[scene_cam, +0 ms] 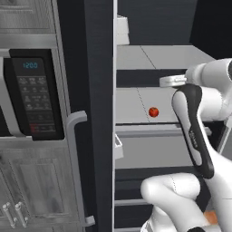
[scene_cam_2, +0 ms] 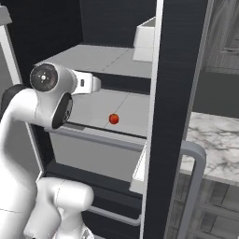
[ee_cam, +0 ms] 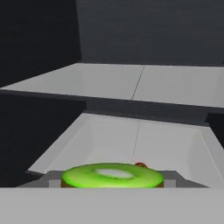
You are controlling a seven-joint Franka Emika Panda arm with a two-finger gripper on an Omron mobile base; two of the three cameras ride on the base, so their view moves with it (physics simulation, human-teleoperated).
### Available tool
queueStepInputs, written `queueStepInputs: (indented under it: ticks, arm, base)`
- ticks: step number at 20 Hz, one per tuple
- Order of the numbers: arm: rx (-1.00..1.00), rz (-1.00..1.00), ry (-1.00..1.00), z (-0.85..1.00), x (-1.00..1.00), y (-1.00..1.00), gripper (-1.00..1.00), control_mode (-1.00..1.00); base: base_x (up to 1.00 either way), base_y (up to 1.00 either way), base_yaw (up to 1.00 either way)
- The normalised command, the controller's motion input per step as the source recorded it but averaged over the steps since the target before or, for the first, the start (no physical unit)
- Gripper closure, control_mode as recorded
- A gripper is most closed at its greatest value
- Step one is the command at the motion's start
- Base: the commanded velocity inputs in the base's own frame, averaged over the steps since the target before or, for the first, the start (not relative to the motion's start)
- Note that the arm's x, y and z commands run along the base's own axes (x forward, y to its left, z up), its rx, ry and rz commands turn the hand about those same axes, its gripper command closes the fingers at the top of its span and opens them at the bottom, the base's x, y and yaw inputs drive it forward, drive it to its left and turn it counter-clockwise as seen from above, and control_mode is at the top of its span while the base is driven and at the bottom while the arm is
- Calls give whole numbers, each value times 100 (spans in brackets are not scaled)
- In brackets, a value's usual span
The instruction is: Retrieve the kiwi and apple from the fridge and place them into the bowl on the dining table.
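The gripper (ee_cam: 113,183) is clamped on the kiwi (ee_cam: 112,176), whose cut green face sits between the fingers, in front of the open fridge (scene_cam: 97,90). The apple (scene_cam: 153,112) rests on the grey middle shelf (scene_cam: 131,105), just behind the kiwi. The microwave (scene_cam: 31,97) sits left of the fridge.

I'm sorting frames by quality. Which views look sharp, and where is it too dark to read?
Left base view: sharp, apple glossy on the lit shelf. Right base view: crisp, fridge door nearly black. Hand view: soft; kiwi bright at the bottom, dark walls featureless.
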Motion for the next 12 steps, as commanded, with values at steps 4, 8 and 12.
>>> queueStepInputs:
  ticks: [4, 8, 12]
  arm:
    - [-2, 0, 6, 10, -54, 0, 100, -100]
    - [-2, 0, 4, 7, -46, 0, 100, -100]
    - [0, 0, 2, 0, -55, 0, 100, -100]
  base:
    - [0, 0, 0]
    - [0, 0, 0]
    - [0, 0, 0]
